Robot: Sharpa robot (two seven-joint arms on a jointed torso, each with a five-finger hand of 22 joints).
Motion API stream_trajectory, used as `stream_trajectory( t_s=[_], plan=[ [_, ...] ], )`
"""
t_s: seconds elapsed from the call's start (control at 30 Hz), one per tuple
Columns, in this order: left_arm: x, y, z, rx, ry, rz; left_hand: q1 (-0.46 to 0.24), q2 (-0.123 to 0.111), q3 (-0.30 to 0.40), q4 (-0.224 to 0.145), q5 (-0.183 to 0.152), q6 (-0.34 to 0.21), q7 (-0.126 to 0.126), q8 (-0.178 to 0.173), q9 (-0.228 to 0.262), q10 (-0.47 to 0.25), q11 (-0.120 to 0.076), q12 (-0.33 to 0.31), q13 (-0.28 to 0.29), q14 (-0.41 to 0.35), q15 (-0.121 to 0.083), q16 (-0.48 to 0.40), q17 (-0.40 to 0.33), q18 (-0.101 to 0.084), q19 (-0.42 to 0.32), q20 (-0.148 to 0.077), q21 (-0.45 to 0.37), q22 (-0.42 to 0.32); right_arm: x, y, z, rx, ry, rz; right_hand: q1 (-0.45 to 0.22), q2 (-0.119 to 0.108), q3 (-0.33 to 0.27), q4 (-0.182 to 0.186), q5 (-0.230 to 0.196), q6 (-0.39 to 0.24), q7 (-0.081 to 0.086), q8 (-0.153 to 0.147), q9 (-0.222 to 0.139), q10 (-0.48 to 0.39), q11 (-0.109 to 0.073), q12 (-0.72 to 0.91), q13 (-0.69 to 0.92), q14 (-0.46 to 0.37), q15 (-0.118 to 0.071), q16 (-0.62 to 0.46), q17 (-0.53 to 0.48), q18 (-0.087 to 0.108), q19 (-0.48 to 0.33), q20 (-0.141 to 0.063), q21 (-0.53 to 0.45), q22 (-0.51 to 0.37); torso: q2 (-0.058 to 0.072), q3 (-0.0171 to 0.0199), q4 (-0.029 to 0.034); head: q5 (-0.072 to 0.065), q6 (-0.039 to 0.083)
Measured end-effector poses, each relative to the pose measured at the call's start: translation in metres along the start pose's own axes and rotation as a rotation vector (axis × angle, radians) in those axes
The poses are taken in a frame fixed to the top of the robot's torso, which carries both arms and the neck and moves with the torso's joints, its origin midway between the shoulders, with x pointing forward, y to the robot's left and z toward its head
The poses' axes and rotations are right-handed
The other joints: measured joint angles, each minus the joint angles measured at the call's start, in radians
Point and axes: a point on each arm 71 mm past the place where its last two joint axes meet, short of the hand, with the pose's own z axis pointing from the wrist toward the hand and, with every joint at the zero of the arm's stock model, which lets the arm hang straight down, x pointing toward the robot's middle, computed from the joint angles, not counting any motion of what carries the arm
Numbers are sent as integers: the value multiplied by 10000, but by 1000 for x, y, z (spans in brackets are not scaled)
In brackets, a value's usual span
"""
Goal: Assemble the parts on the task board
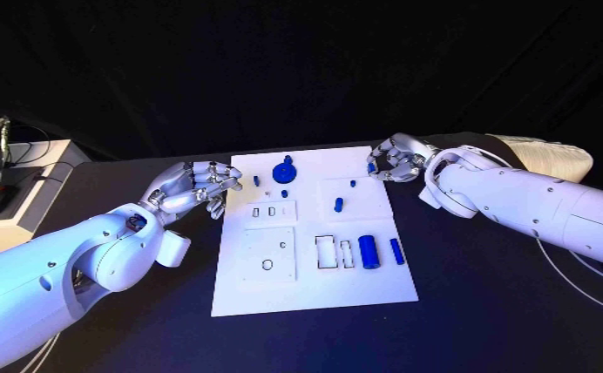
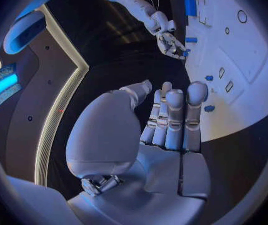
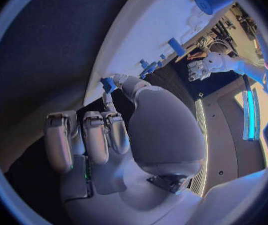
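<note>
Board: the white task board [image 1: 315, 290] lay flat in the middle of the black table [image 1: 503, 303], both hands parked at its far corners.
Parts: a round blue knob [image 1: 285, 170] sat near the board's far edge, a small blue peg [image 1: 338, 205] stood mid-board, and a fat blue cylinder [image 1: 369, 252] with a slimmer blue bar [image 1: 397, 251] beside it lay toward the near right.
Left hand: the left hand [image 1: 196, 188] hovered just off the board's left edge, fingers loosely curled and apart, nothing between them; the wrist view showed the palm bare.
Right hand: the right hand [image 1: 395, 161] sat at the board's far right corner, and there it was, a small blue piece [image 3: 108, 84] pinched at the fingertips, the other fingers folded in.
Step, as I judged it: the right hand was holding that piece still; which slot it was for, I couldn't tell.
Risk one: the pinch looked thin, right at the tips, so a quick wrist turn could have let the piece slip and drop onto the board.
Risk two: a tilted piece could have jammed at the slot's rim.
Risk three: pressing on a jam might have pushed the board, since nothing visible clamped it.
</note>
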Motion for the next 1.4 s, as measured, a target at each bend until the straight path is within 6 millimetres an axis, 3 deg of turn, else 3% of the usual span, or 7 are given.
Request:
stream_trajectory(
  t_s=[0.3, 0.87, 0.97, 1.23, 1.4],
  plan=[
    [0, 0, 0, -7, 9, -4, 0, 0, 0, 0, 0, 0, 0, 0, 0, 0, 0, 0, 0, 0, 0, 0, -1, 0, 0, 0, 0, -1, 1, -1, 2, 112, -6, -37, -68, 172, 110, 54, 0, 185, -24, 78, 14, 0, 0, 40, 8, 0, 0, 0, 0, 0, 0, 0, 0, -1, 2, -5, 7, -4, -4],
    [0, 0, 0, -16, 24, -12, 0, 0, 0, 0, 0, 0, 0, -48, -10, -1, 0, 0, 0, 0, 0, 0, 20, 1, 0, 0, 0, 13, 2, 0, 4, 168, 14, -108, -109, 214, 139, 84, -36, 290, -56, 155, 38, 0, 0, 78, 6, 0, 1, 0, 0, 0, 0, 0, 46, -3, 2, 7, -4, 16, -42],
    [0, 1, 0, -16, 30, -15, 0, 0, 0, 0, 0, 0, 0, -48, -9, 0, 1, 0, -8, 0, 0, 0, 20, 0, 0, 0, 0, 12, 2, 1, 4, 166, -18, -118, -174, 279, 167, 112, -48, 490, -114, 241, 61, 0, -1, 116, 5, 0, 1, 0, 0, 0, 0, 0, 46, -3, 1, 7, -6, 22, -50],
    [0, 1, 0, -19, 30, -17, 0, 0, 0, 0, 0, 0, 0, -47, -9, -1, 0, 0, -8, 0, 0, 0, 19, 1, 0, 0, 0, 12, 0, 3, 3, 141, -553, -166, -360, 462, 189, 194, -165, 951, -384, 631, 209, 2, -260, 171, 4, 1, -181, 0, 0, 0, 42, -152, 85, -3, -4, 5, 0, 30, -52],
    [0, 1, 0, -24, 27, -16, 0, 0, 0, 0, 0, 0, 0, -47, -9, -1, 0, 0, -8, 0, 0, 0, 19, 1, 0, 0, 0, 12, -2, 6, 2, 127, -1026, -187, -386, 486, 189, 194, -183, 1049, -419, 735, 235, -18, -307, 185, 3, -1, -182, 0, 0, -1, 19, -200, 124, -4, -4, 0, 6, 46, -53]
  ],
)
